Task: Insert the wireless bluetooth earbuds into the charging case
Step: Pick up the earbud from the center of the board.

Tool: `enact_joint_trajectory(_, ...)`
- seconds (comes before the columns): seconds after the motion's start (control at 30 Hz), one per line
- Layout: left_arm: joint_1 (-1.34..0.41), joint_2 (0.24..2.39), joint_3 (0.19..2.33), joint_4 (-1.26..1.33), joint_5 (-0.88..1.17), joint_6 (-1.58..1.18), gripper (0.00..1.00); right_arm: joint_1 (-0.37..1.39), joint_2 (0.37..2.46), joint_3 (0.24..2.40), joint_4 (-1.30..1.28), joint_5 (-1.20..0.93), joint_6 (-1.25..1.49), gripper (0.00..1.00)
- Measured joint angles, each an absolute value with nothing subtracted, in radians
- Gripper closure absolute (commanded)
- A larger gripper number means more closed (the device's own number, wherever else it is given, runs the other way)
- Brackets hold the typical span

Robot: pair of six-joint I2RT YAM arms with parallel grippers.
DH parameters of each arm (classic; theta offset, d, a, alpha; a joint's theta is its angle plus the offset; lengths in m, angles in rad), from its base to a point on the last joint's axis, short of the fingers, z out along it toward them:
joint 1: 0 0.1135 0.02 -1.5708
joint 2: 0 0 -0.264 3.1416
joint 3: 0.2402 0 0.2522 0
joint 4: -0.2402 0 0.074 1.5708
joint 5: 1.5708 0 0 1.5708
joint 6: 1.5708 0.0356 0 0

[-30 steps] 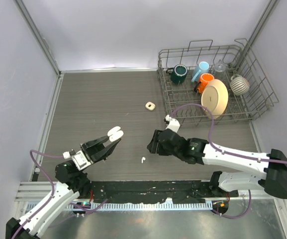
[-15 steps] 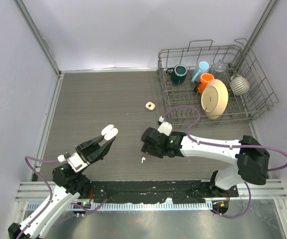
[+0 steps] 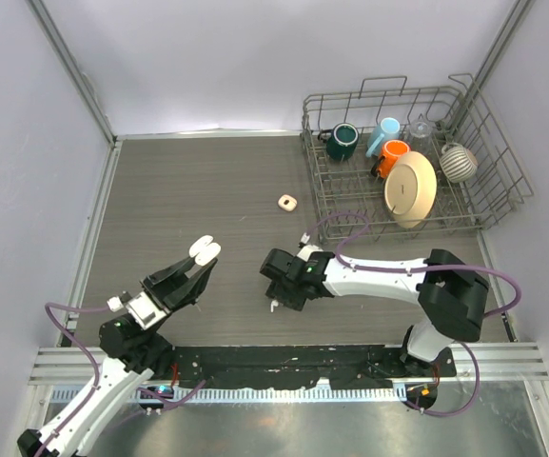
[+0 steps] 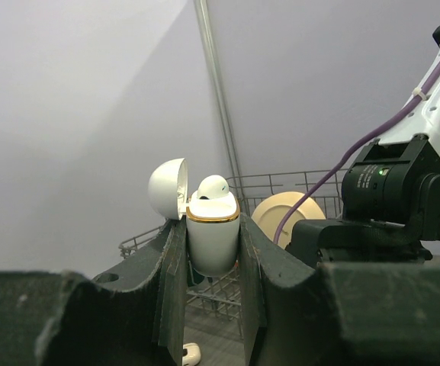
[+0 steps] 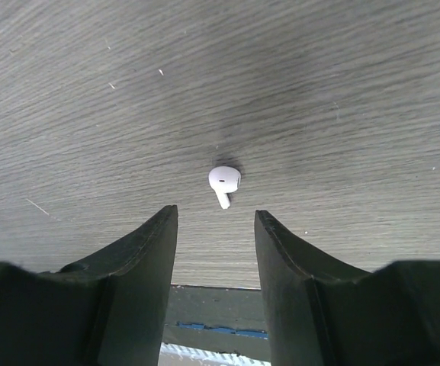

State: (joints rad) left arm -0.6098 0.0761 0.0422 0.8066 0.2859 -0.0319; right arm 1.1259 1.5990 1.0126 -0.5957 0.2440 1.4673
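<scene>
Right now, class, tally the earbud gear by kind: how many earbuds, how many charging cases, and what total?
Earbuds: 2 (loose earbud; seated earbud in the open case)
Charging cases: 2 (open case in left end effector; second case lying apart)
Total: 4

Left pincer (image 3: pixel 198 268) raised, clamped on charging case (image 4: pixel 212 244), right pincer (image 5: pixel 216 215) angled down, jaws apart

Grey wood-grain table (image 3: pixel 188 190), pale lilac walls (image 3: pixel 255 57)

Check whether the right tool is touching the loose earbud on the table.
Apart. The right wrist view shows bare table between the earbud and both sides of the open right tool.
</scene>
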Motion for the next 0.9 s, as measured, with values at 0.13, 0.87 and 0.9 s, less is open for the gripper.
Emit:
enact_joint_trajectory(0.13, -0.61, 0.06, 0.042, 0.788, 0.28, -0.024, 1.0, 1.126, 1.625, 1.013, -0.582, 0.212, 1.493, 0.51)
enact_joint_trajectory(0.87, -0.61, 0.037, 0.042, 0.741, 0.28, -0.018, 1.0, 1.11, 1.733, 1.068, -0.576, 0.189, 1.495, 0.59)
enact_joint_trajectory(0.9, -0.61, 0.037, 0.042, 0.741, 0.28, -0.018, 1.0, 1.11, 1.733, 1.068, -0.578, 0.189, 1.495, 0.59)
